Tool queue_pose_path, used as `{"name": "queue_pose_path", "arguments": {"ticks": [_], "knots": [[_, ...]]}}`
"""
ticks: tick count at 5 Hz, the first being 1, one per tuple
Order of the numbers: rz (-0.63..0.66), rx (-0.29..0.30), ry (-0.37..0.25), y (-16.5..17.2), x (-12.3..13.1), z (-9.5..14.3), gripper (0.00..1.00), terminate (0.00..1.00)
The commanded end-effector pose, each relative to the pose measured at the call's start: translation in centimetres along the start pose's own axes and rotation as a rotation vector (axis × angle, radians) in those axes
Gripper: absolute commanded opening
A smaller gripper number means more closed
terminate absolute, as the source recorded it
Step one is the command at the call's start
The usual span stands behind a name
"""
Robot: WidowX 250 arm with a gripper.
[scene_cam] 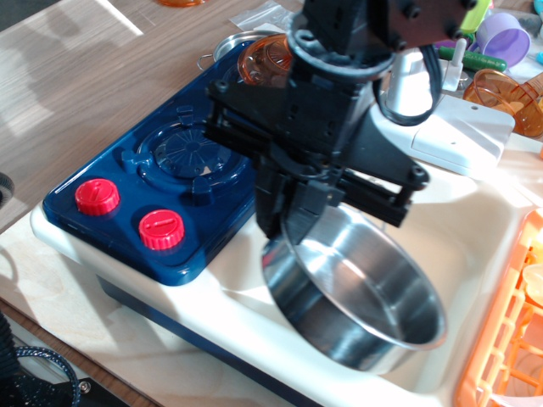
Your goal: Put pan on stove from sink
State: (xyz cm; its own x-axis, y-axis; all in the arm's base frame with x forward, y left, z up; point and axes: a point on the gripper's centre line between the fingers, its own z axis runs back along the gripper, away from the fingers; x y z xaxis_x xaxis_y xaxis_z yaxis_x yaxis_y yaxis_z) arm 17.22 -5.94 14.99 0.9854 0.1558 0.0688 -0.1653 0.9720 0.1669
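Note:
My black gripper (293, 222) is shut on the left rim of the shiny steel pan (356, 292). It holds the pan lifted and tilted above the cream-white sink (475, 229). The pan's open side faces up and to the right. The dark blue stove (148, 182) lies to the left, with a free ribbed front burner (188, 147) and two red knobs (97, 197). The pan's handle is hidden.
A steel pot with an orange lid (265, 58) stands on the stove's back burner. An orange dish rack (509, 339) borders the sink on the right. A white faucet base (458, 136) and colourful toys (501, 38) lie behind. A wooden table (76, 85) lies to the left.

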Motion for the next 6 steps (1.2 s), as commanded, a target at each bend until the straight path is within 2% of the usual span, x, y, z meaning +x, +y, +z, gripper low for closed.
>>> {"name": "queue_pose_path", "arguments": {"ticks": [1,2,3,5,6], "knots": [[0.013,-0.064,-0.117,3.2,-0.4,1.5,0.0,0.0],[-0.031,-0.093,-0.189,5.6,0.8,1.4,0.0,0.0],[-0.063,-0.071,-0.266,7.4,1.8,1.7,0.0,0.0],[-0.145,-0.1,-0.349,11.3,4.5,1.8,0.0,0.0],[-0.175,-0.115,-0.396,12.2,5.9,1.4,0.0,0.0]]}}
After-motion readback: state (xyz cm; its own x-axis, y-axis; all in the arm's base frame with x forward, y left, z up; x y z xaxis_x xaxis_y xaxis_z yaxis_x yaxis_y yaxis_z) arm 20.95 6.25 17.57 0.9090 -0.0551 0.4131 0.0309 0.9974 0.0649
